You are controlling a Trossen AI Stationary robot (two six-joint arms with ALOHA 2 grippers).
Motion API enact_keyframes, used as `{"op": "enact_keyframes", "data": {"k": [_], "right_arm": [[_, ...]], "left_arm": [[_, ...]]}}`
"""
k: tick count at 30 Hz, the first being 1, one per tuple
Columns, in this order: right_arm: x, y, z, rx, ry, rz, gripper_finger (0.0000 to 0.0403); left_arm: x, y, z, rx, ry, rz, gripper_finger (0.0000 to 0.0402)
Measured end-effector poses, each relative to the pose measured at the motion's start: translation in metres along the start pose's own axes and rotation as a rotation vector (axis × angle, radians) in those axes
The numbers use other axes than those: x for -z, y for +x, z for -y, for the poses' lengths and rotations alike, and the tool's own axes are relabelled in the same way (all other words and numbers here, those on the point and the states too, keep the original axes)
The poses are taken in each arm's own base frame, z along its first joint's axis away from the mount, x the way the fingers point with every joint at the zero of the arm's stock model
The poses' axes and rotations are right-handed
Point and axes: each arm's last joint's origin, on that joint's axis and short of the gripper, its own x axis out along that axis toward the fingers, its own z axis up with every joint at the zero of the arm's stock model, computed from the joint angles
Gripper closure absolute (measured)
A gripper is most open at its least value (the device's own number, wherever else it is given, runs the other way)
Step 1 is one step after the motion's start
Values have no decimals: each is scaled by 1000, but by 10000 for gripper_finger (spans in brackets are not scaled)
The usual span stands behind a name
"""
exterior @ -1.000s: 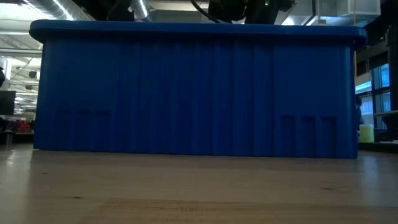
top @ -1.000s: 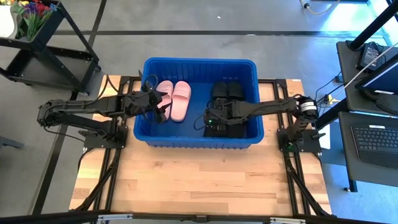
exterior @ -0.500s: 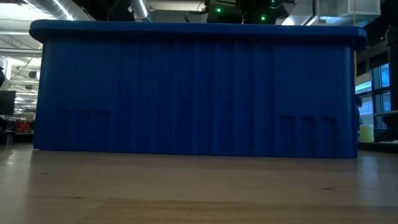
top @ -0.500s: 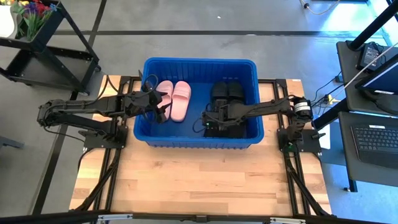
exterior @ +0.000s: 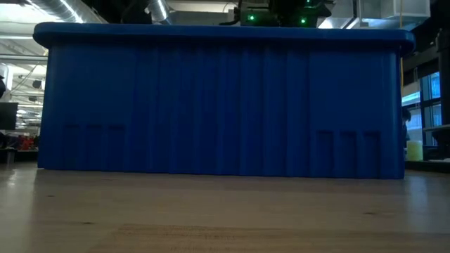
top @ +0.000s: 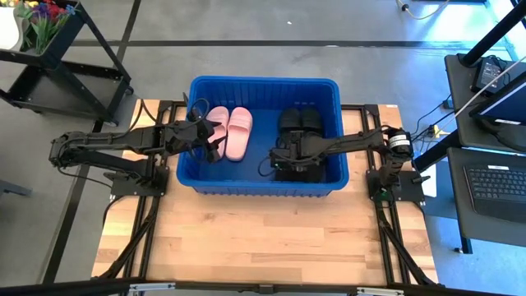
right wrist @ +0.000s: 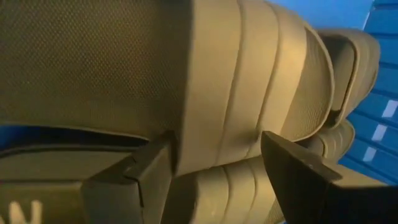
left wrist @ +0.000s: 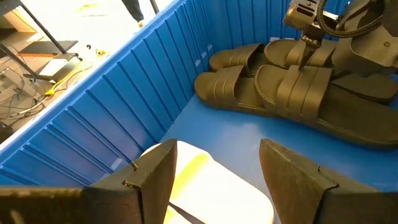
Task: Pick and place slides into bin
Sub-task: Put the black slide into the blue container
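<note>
The blue bin (top: 263,186) stands mid-table and fills the low view (exterior: 225,105). Two pale pink slides (top: 231,131) lie side by side on its floor at the left. The black slides (top: 300,123) lie piled at the right and also show in the left wrist view (left wrist: 292,93). My left gripper (top: 212,146) is open just above the near pink slide (left wrist: 205,186). My right gripper (top: 278,158) is open low in the bin, its fingers on either side of a black slide's ribbed strap (right wrist: 236,93). My right gripper stands with one finger (right wrist: 146,171) at each side of the black slide's strap (right wrist: 211,143). I cannot tell whether the fingers touch it. The slide lies on the other black slides in the bin.
The bin's ribbed walls (left wrist: 124,93) close in around both grippers. Bare wooden tabletop (top: 263,238) lies in front of the bin. Black frames and carts stand beyond the table's left and right edges.
My right gripper has shifted a little over the black slides inside the bin, and its wrist has turned so that its green lights now show above the rim in the low view.
</note>
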Motion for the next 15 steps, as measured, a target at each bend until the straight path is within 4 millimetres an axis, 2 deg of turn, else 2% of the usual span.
{"op": "enact_keyframes", "data": {"k": [15], "right_arm": [[4,0,3,117,-23,-52,164]], "left_arm": [[0,0,0,0,-1,0,178]]}}
